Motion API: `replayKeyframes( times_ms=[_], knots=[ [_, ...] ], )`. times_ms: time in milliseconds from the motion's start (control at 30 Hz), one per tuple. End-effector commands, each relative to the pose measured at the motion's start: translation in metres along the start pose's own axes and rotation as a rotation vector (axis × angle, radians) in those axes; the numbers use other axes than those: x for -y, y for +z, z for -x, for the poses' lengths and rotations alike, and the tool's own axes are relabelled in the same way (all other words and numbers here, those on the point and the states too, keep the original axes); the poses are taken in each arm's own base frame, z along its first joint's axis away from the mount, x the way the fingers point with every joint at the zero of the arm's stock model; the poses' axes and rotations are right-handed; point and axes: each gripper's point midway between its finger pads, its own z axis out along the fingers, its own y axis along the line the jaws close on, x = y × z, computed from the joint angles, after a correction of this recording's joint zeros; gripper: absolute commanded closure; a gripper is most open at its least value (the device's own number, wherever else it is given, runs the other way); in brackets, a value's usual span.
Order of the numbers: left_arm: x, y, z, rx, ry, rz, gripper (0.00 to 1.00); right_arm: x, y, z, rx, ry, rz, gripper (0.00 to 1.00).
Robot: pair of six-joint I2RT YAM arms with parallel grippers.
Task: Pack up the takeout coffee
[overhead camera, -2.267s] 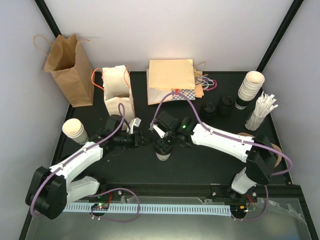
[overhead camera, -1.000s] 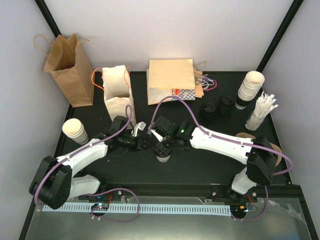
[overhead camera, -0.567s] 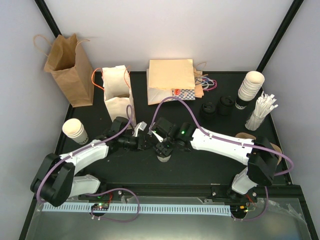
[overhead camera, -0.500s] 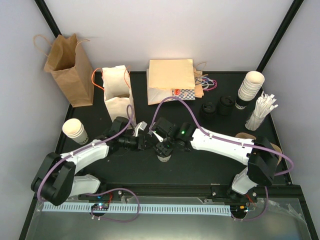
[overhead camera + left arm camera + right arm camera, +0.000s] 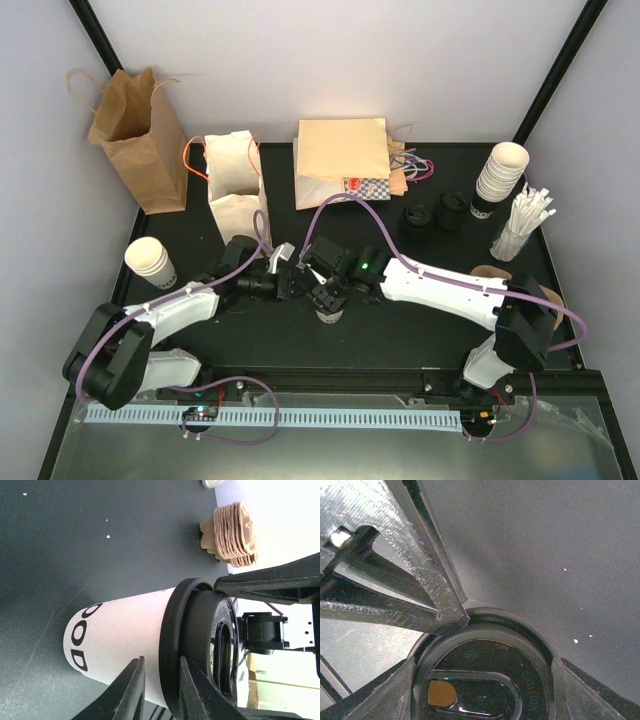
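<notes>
The takeout coffee (image 5: 327, 314), a cream-white cup with a black lid (image 5: 197, 645), stands upright at the table's middle front. My right gripper (image 5: 329, 295) comes down on it from above. In the right wrist view its two fingers (image 5: 385, 695) press against opposite sides of the lid (image 5: 485, 670), so it is shut on the cup. My left gripper (image 5: 297, 284) reaches in from the left. Its narrowly parted fingertips (image 5: 136, 685) straddle the lid's rim. One tip lies against the rim. A strip of white cup wall shows between the other tip and the rim.
An open brown bag (image 5: 135, 135) and an open white bag (image 5: 235, 185) stand at the back left, with flat bags (image 5: 345, 160) behind the arms. Lidless cups sit at left (image 5: 150, 260) and back right (image 5: 498, 178), beside loose lids (image 5: 435, 215), stirrers (image 5: 525, 225) and brown sleeves (image 5: 232, 532).
My left gripper has slid right up to the cup and its jaws have narrowed around the lid's rim. The right gripper has stayed on the lid.
</notes>
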Motion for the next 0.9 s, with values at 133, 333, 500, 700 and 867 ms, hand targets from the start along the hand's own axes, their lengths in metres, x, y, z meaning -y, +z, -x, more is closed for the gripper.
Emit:
replayKeyframes(
  times_ms=[133, 333, 500, 700, 867],
  knots=[
    [-0.079, 0.005, -0.065, -0.107, -0.179, 0.323, 0.81, -0.009, 0.047, -0.078, -0.278, -0.077, -0.052, 0.28],
    [-0.058, -0.003, -0.050, -0.054, -0.126, 0.300, 0.81, -0.013, 0.043, -0.075, -0.251, -0.067, -0.032, 0.28],
    [-0.037, -0.009, -0.036, -0.021, -0.090, 0.271, 0.80, -0.017, 0.028, -0.054, -0.178, -0.050, -0.012, 0.27],
    [-0.011, -0.014, -0.015, 0.004, -0.046, 0.246, 0.78, -0.017, 0.012, -0.032, -0.108, -0.036, -0.011, 0.27],
    [0.015, -0.022, -0.001, 0.040, -0.001, 0.206, 0.69, -0.020, 0.005, -0.029, -0.090, -0.045, 0.010, 0.27]
  ],
)
